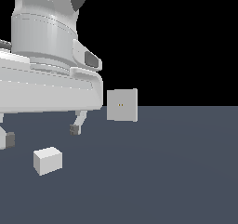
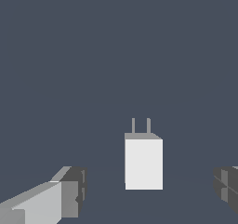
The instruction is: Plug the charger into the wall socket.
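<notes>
Looming over the exterior view's left, the white arm (image 1: pixel 46 56) fills the upper part of your picture: a broad cylindrical link stands upright above a wide flat hand body that runs level off the left edge. From that body you see the gripper (image 1: pixel 42 134) pointing down at the floor, its two fingers spread wide apart and holding nothing. One dark-tipped finger (image 1: pixel 76 124) hangs about a third of the way across the picture from the left; the other sits at the left edge, partly cut off.

Below the arm you see the floor (image 1: pixel 162 172), a plain slate-blue plane that ends in a straight horizon against a black backdrop.

On that floor, at the far side, you find the wall socket (image 1: pixel 122 105): a flat light-grey square plate standing upright, with two tiny orange-brown holes at its centre. It stands just to the exterior view's right of the arm's hand body.

Smallest is the charger (image 1: pixel 47 161), an off-white box lying on the floor in the foreground, well apart from the socket and lower than the fingertips, with open floor between them. In the wrist view you see the charger (image 2: pixel 143 162) between the two spread fingers, touching neither, with two thin grey prongs (image 2: pixel 141 125) projecting from one end.
</notes>
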Available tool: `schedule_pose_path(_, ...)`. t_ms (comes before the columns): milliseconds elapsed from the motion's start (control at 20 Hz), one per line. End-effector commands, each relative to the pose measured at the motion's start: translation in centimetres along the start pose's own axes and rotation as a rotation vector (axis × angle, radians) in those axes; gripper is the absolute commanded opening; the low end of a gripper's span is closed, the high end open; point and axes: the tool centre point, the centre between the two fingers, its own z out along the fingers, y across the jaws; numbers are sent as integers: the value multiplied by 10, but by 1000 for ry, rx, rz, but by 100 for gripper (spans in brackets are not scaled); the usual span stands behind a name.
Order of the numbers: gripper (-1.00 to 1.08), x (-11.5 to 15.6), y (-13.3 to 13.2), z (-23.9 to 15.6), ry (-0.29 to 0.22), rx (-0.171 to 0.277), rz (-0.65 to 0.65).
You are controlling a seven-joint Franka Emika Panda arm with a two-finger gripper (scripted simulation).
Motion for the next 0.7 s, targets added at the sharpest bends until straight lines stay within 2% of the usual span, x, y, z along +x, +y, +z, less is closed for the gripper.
schedule_pose_path(0,100,-1,-1,9,-1,0,-1)
schedule_pose_path(300,100,-2,0,34,-1,0,-1)
schedule_pose_path(550,100,-2,0,41,-1,-1,-1)
schedule_pose_path(600,-100,-2,0,41,-1,-1,-1)
schedule_pose_path(650,-100,-2,0,41,-1,-1,-1)
